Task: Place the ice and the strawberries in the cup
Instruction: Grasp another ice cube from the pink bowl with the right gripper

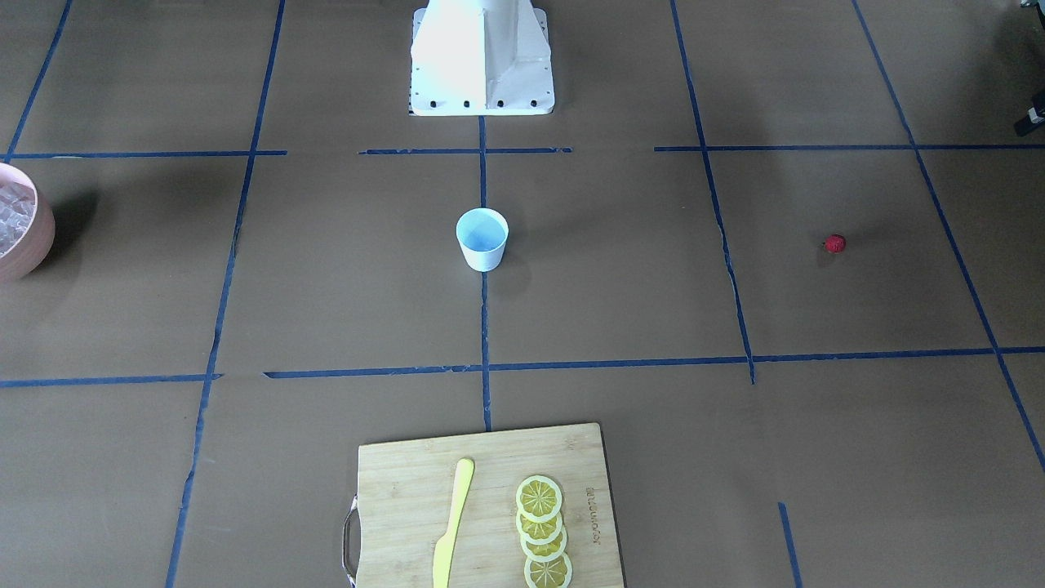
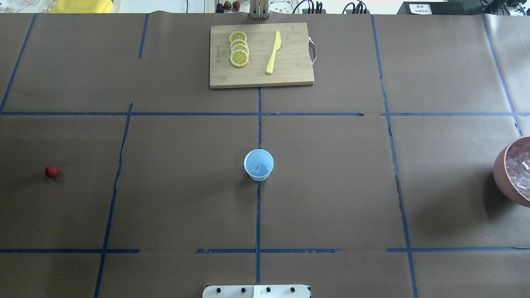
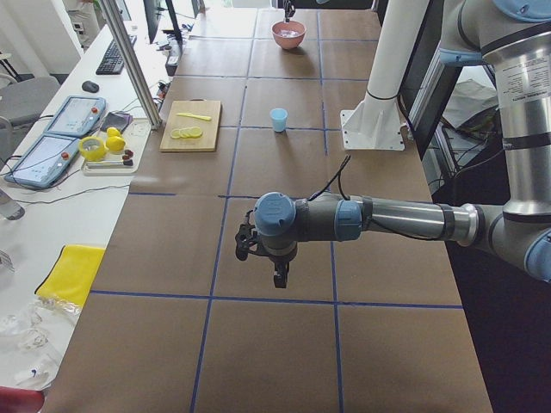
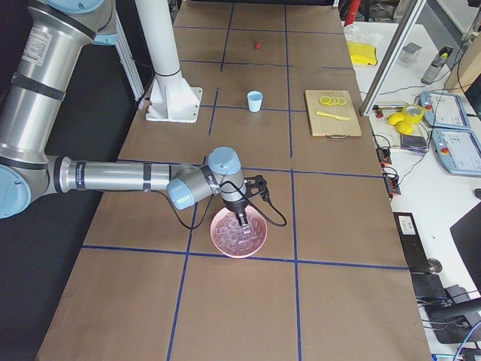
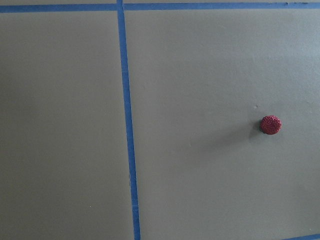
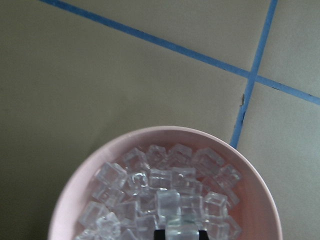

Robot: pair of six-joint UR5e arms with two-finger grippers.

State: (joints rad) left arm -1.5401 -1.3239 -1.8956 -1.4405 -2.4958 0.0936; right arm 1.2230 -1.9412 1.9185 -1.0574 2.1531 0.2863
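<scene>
The white cup (image 2: 258,164) with a pale blue inside stands upright at the table's centre (image 1: 482,238), with one clear ice cube (image 2: 256,168) in it. The red strawberry (image 2: 51,171) lies alone on the paper (image 1: 833,243) and shows right of centre in the left wrist view (image 5: 270,124). My left gripper (image 3: 280,277) hangs above the table near it; it is empty, but I cannot tell whether it is open or closed. My right gripper (image 4: 242,219) is raised above the pink bowl (image 4: 239,233). Its dark fingertips (image 6: 159,234) sit one cube's width apart around an ice cube (image 6: 179,222).
The pink bowl (image 2: 503,174) heaped with ice cubes (image 6: 165,195) sits at the table's right end. A wooden cutting board (image 2: 261,56) at the far side carries lemon slices (image 2: 239,49) and a yellow knife (image 2: 273,53). Blue tape lines cross the brown paper.
</scene>
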